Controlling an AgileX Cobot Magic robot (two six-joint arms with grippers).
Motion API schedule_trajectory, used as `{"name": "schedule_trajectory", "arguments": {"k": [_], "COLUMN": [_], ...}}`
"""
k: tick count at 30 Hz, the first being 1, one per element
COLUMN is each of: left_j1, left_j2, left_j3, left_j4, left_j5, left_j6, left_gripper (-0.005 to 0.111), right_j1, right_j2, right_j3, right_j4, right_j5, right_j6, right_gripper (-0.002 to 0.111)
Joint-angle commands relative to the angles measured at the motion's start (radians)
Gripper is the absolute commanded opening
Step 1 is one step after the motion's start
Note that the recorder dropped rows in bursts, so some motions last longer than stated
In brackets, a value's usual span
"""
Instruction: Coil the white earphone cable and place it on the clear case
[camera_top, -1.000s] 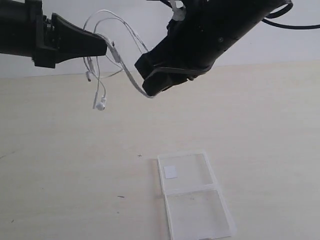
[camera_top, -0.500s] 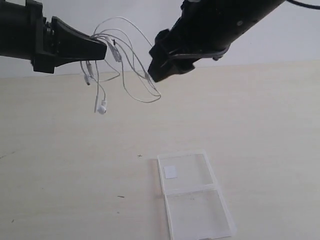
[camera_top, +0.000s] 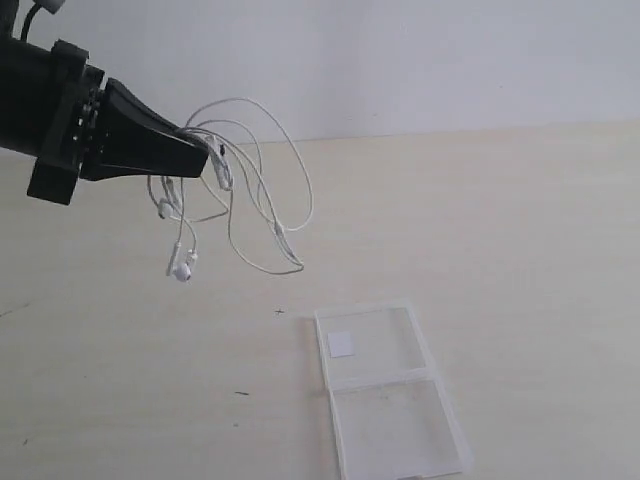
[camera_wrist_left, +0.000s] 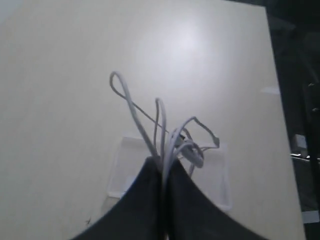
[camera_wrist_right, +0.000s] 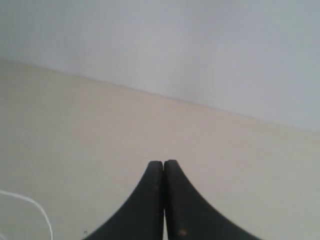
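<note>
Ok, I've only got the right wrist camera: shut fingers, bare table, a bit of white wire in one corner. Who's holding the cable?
Observer: The left gripper has it, shut on a bunch of strands. The cable hangs from it in loose loops, in the air.
Operator: Is any of it on the case?
Observer: No. The case lies open and flat on the table, nothing on it, and the cable doesn't touch it.
Operator: Where are the earbuds?
Observer: One earbud dangles under the left gripper. I can't pick out the other for sure.
</note>
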Motion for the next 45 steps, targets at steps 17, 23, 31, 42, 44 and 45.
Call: {"name": "schedule_trajectory", "arguments": {"k": [17, 23, 31, 42, 44, 45], "left_j1": [-0.272, -0.363, -0.375, -0.375, -0.375, -0.375], "left_j2": [0.021, 0.086, 0.147, 0.152, 0.152, 0.152], "left_j3": [0.001, 0.001, 0.001, 0.001, 0.003, 0.012], "left_j4": [-0.372, -0.503, -0.588, -0.588, -0.588, -0.588], "left_j5": [0.074, 0.062, 0.085, 0.085, 0.085, 0.085], "left_j6": [0.043, 0.087, 0.09, -0.185, -0.25, -0.288], "left_gripper": [0.0, 0.0, 0.0, 0.0, 0.0, 0.0], "right_j1": [-0.031, -0.031, -0.031, -0.031, -0.031, -0.031], "right_j2": [-0.396, -0.488, -0.549, -0.549, -0.549, -0.549], "right_j3": [0.601, 0.766, 0.83, 0.83, 0.83, 0.83], "right_j4": [-0.565, -0.75, -0.788, -0.765, -0.765, -0.765], "right_j5": [-0.187, -0.199, -0.152, -0.152, -0.152, -0.152], "right_j6": [0.655, 0.901, 0.957, 0.957, 0.957, 0.957], "right_gripper": [0.0, 0.0, 0.0, 0.0, 0.0, 0.0]}}
